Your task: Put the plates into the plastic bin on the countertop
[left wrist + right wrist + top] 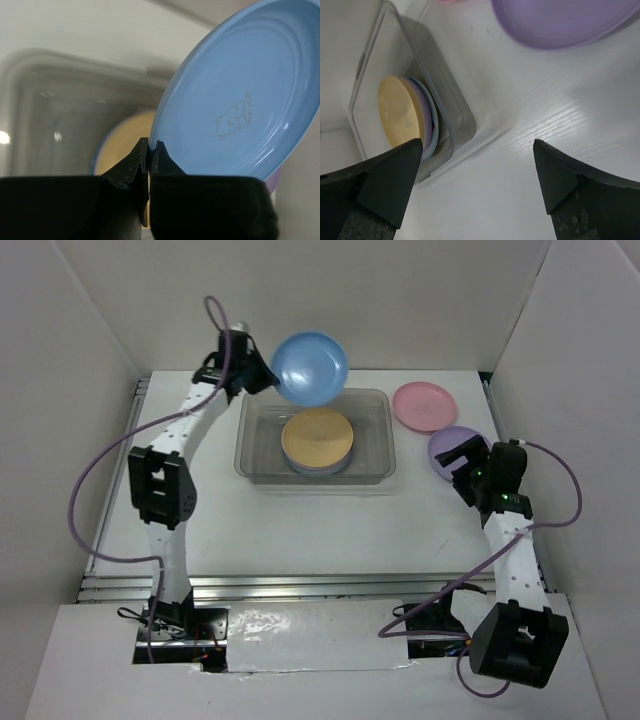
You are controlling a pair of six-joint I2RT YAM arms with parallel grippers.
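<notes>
At the upper left of the overhead view, the left fingers [258, 376] are pinched shut on the rim of a glossy sky-blue round shallow plate [310, 367]. They hold it tilted in the air over the far edge of the clear greyish rectangular plastic bin [372, 405]. The left wrist view shows the two black tips clamped on its thin lip, and a faint bear print in its smooth well.

In the middle of the frame the bin, round-cornered and see-through, sits on the flat white worktop [300, 530]. It holds a stack topped by a matte orange-yellow round plate [317, 436], with lilac and paler rims beneath; how many lie under it cannot be told.

To the right, outside the bin, a pink round plate [425, 406] and a purple round plate [450, 444] lie on the worktop. At the far right the right fingers [465, 465] are spread wide and empty, close by the purple plate's near edge.

By my reading the job is past halfway: the blue plate needs lowering in, then pink and purple follow.
</notes>
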